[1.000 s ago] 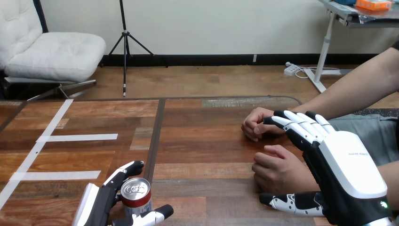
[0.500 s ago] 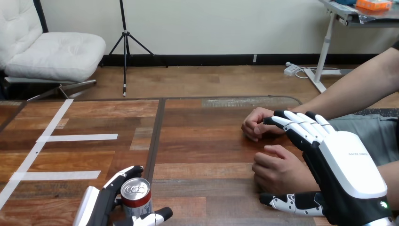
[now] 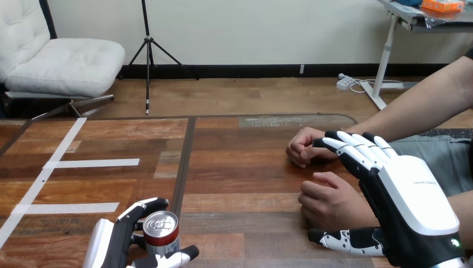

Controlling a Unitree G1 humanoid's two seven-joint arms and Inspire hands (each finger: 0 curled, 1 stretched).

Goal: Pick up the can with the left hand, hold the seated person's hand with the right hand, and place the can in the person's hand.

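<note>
Fingers [image 3: 142, 207] of the left hand [image 3: 111, 245] bend round the far side of the can [image 3: 162, 235], and its thumb [image 3: 179, 257] crosses the can's near side low down, so the can stands upright on the table [image 3: 240, 167], enclosed between thumb and fingers. The right hand [image 3: 413, 206] is spread wide with straight fingers [image 3: 357, 152] and the thumb [image 3: 340, 240] stretched out well apart from them. The person's nearer hand [image 3: 329, 204] lies loosely curled on its side on the table in the gap between that thumb and those fingers, not clasped by either. The person's farther hand [image 3: 302, 146] rests loosely curled just beyond the right fingertips; I cannot tell whether they touch.
</note>
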